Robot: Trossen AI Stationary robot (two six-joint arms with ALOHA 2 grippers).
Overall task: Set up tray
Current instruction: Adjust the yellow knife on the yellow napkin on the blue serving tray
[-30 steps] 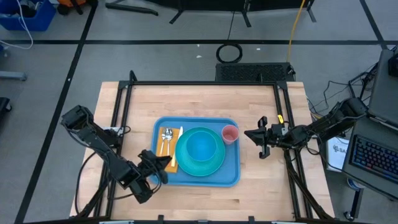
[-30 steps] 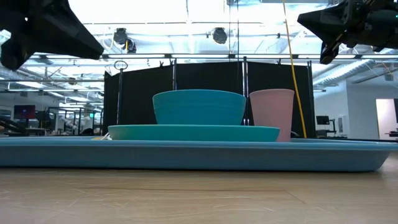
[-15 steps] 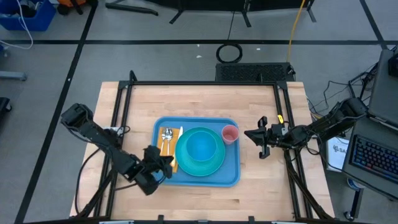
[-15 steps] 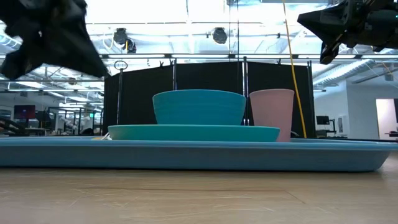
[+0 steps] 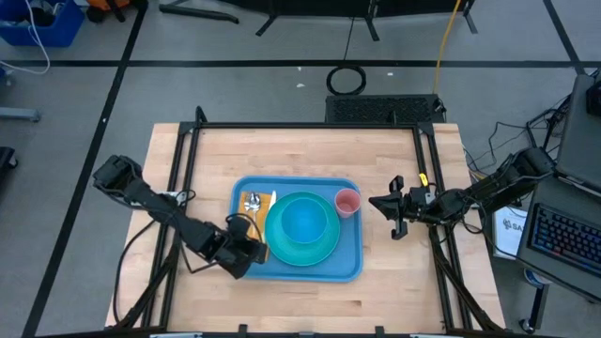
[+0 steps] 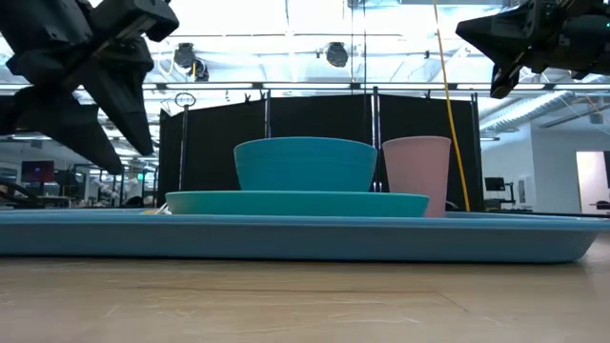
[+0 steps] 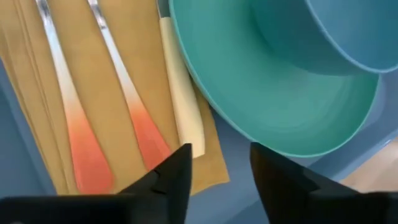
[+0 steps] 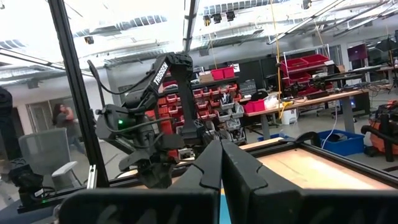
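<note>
The table (image 5: 310, 300) is a pale wood butcher-block top, edged by a black metal frame and sitting on a grey floor crossed by dark tape lines. At 9 o'clock the left arm is reaching in, its left gripper (image 5: 246, 252) hovering over the tray's 7 o'clock corner; in the left wrist view its fingers (image 7: 174, 180) are standing spread, with nothing between them, above the napkin (image 7: 124, 81). The tray (image 5: 349, 268) is lying flat at the table's centre. On its 9 o'clock side the yellow napkin is carrying two utensils with orange handles (image 7: 149, 137). Beside it the plate (image 5: 324, 246) is holding the bowl (image 5: 302, 222), and the pink cup (image 5: 347, 202) is standing upright at the tray's 1 o'clock corner, just beside the plate. At 3 o'clock the right gripper (image 5: 394, 219) is hanging off the tray, well apart from it, its fingers (image 8: 214, 168) pressed together. Beyond the table, the low view is showing black curtain panels (image 6: 315, 119) and bright ceiling lights; the right wrist view is showing red bins (image 8: 217, 93) on shelves and a person (image 8: 65, 118) far back.
</note>
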